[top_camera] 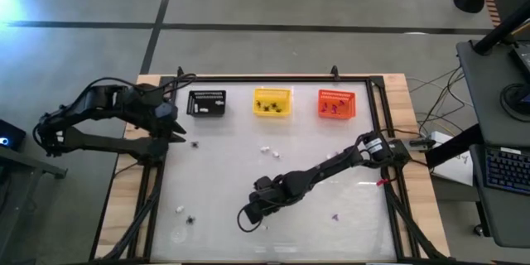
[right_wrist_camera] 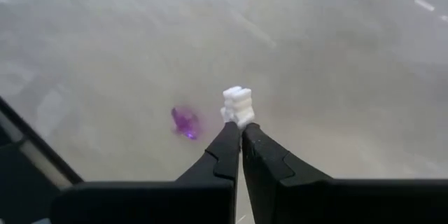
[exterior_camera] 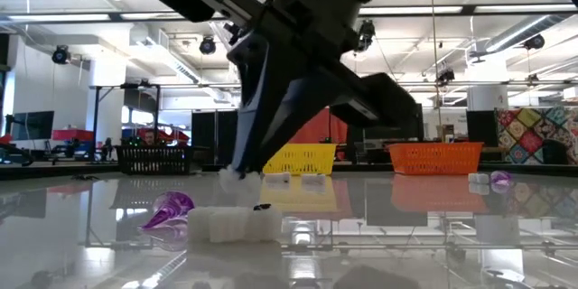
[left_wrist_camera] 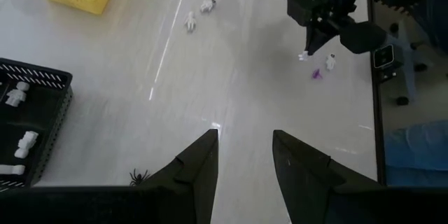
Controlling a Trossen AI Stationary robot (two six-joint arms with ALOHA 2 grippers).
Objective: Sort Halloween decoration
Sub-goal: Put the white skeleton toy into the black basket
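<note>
Low on table [top_camera: 364, 215]: right hand [right_wrist_camera: 240, 127] clenched on white bit [right_wrist_camera: 237, 105], seemingly; left hand [left_wrist_camera: 243, 140] released.

Three baskets [top_camera: 272, 102] in a row along table's [top_camera: 331, 240] far edge. Trinkets scattered nearer. Right gripper [top_camera: 248, 214] low at near centre, apparently pinching skeleton-like trinket [right_wrist_camera: 238, 105]. Left gripper [top_camera: 177, 129] beside leftmost basket.

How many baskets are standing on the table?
3, in a row along the far edge: black basket on the left, yellow basket in the middle, orange basket on the right.
</note>
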